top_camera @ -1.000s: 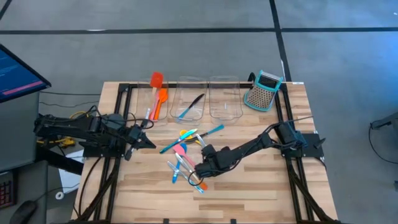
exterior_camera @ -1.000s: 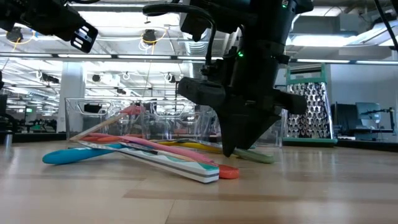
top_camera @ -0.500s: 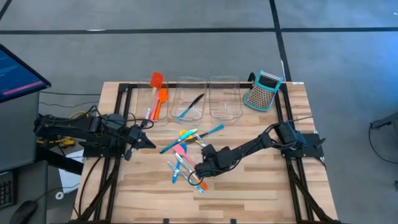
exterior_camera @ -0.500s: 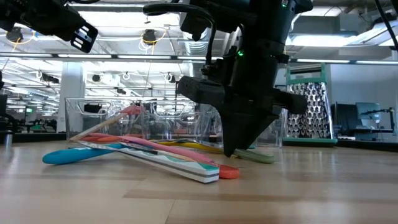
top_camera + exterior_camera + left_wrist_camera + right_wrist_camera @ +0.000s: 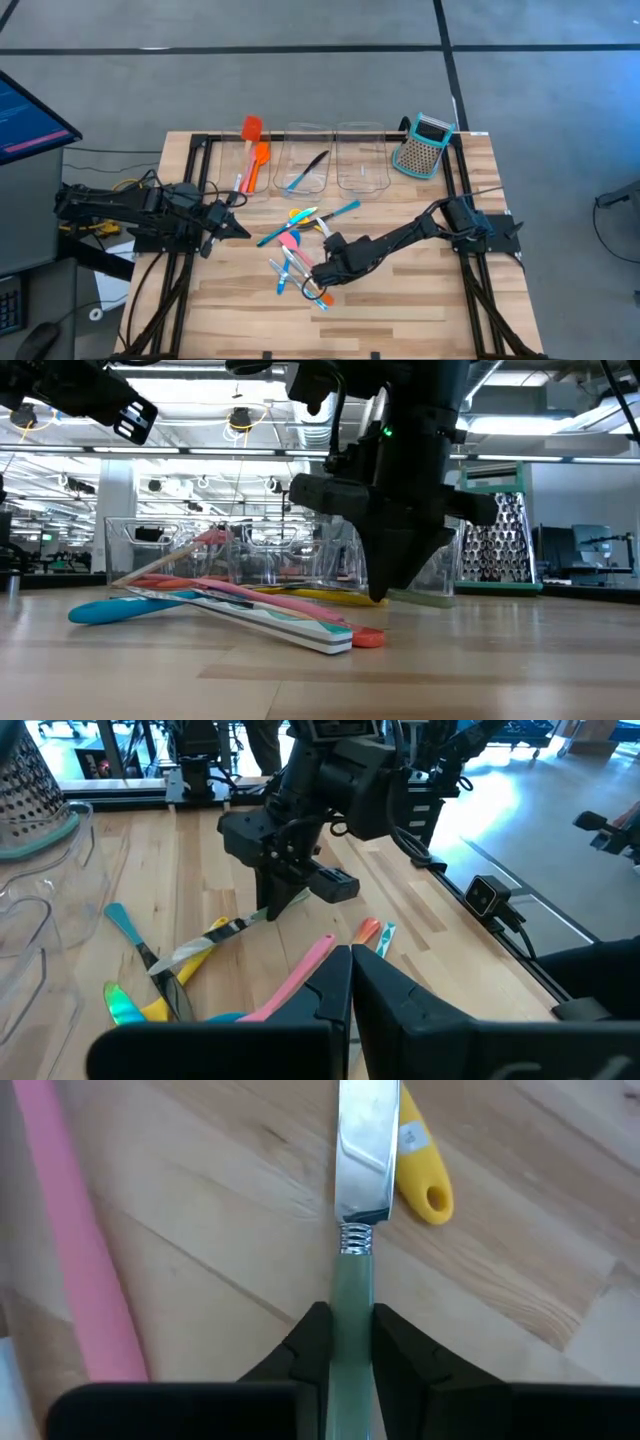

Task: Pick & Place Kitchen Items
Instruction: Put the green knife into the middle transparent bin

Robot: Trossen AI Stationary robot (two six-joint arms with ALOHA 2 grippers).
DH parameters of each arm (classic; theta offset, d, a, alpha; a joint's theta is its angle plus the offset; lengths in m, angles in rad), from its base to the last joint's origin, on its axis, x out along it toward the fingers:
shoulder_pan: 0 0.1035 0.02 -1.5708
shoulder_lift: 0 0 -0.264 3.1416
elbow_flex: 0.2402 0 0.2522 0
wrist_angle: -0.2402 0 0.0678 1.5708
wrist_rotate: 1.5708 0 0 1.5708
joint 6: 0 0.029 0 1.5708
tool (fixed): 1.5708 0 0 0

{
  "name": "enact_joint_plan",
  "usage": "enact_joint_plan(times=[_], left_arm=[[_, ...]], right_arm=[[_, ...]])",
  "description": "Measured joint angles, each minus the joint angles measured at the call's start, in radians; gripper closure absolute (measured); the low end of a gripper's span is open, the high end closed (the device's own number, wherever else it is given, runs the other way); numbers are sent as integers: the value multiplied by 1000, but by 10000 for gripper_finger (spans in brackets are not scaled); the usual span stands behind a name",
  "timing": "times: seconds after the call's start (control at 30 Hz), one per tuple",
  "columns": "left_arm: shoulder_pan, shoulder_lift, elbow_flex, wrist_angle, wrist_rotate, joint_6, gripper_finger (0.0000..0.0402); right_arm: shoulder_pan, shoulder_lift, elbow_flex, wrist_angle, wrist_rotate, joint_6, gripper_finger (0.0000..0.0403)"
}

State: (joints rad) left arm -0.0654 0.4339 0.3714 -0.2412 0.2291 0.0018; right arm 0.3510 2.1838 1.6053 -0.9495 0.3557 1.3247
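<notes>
green knife (image 5: pixel 352 1295) sits clamped in the right gripper (image 5: pixel 350 1338) jaws, over the counter (image 5: pixel 400 290). left gripper (image 5: pixel 350 982) waits, jaws closed, empty.

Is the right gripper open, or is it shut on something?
Shut on a utensil. In the right wrist view the right gripper has its two fingers pressed against the pale green handle of a silver-bladed knife.
</notes>
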Motion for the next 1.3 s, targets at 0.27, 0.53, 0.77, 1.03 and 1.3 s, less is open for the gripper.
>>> enact_joint_plan(times=[0.27,0.53,0.77,1.03,1.3], left_arm=[[0,0,0,6,0,-6,400],[0,1,0,66,0,-143,400],[0,52,1,159,-166,-297,386],[0,148,1,180,-233,-324,364],[0,154,1,204,-234,-321,373]], right_arm=[[13,-26,17,9,46,-32,358],[49,-111,18,-15,171,-86,401],[78,-174,19,-17,287,-151,399],[52,-166,-24,78,248,-217,401],[55,-167,-24,96,218,-233,402]])
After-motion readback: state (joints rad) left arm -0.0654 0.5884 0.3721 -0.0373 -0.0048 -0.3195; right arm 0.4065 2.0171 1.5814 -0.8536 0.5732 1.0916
